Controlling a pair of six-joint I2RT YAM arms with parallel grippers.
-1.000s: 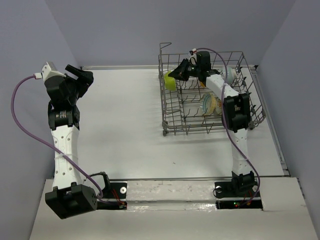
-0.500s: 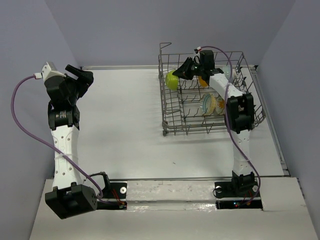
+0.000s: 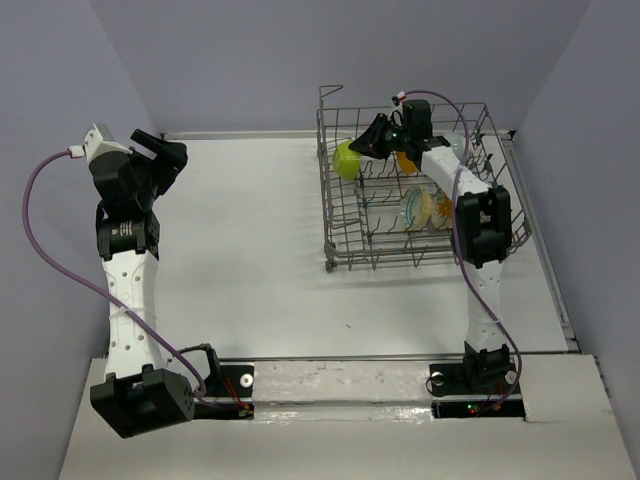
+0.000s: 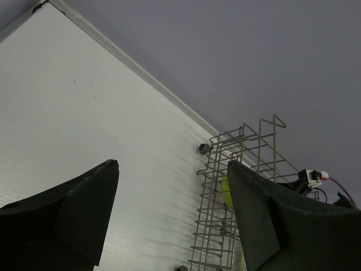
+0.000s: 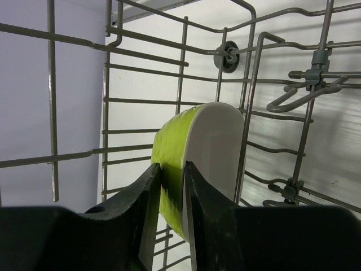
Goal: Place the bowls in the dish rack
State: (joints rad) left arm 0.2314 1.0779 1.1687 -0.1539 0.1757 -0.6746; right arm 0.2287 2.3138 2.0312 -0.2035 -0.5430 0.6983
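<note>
I am reaching my right gripper (image 3: 378, 140) (image 5: 172, 169) deep into the dish rack (image 3: 325, 200) (image 5: 141, 53), with its fingers opening to a narrow slot on the rim of a yellow-green bowl (image 3: 346, 160) (image 5: 208, 147). The bowl is standing on edge, its rim wall between my fingers and its body projecting straight ahead of them toward the rack's far left corner. In the wrist view its white inside is facing right, just beside an upright wire, and its green outside is facing left toward the side wall. I am judging that the release is turning on this: the bowl is lying forward of my fingertips and upright, so it is needing tines on both faces as I let go. Whether its lower edge is resting on the rack floor I cannot tell. Other bowls (image 3: 420, 208) are sitting nearer the rack's middle. My left gripper (image 3: 160, 155) (image 4: 173, 166) is hanging well apart over the left of the table (image 3: 250, 250), fingers spread wide and gripping nothing.
</note>
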